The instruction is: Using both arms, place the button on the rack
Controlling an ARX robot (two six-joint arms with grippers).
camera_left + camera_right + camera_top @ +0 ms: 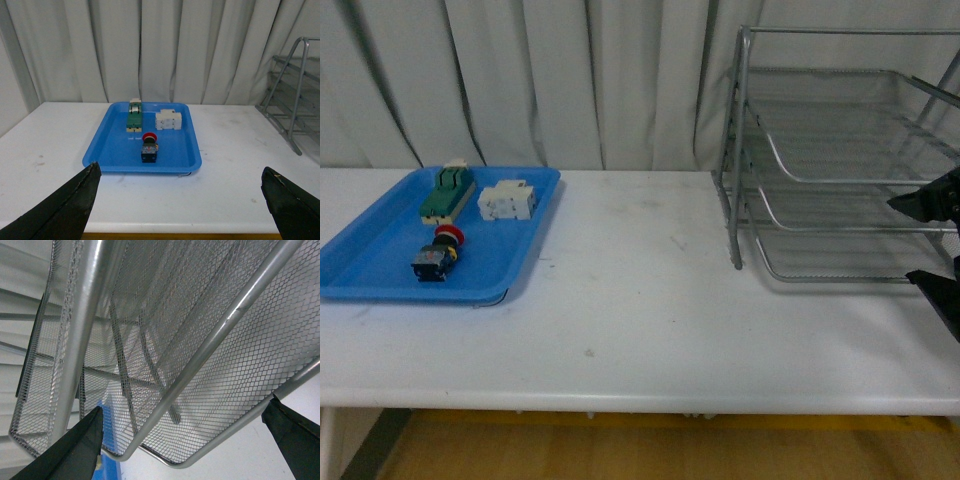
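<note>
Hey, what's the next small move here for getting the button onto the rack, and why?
Probably ease the right gripper onto the rim of the rack's middle basket, to close on it and pull the basket out. The button lies untouched in the blue tray, roughly centred ahead of the left gripper's wide-open jaws. The right gripper sits open at the rack, across the table from the button, so the right arm looks better placed for the basket.

My body camera looks forward and slightly down across the bench (640,330) to the curtain (570,80), with the tray (370,275) far left and the rack (744,150) right. My left hand (180,171) camera sits low over the bench's near edge, facing that same tray from closer and catching the rack's frame. My right hand (185,405) camera looks mostly sideways and a little down, very close to the rack's mesh.
</note>
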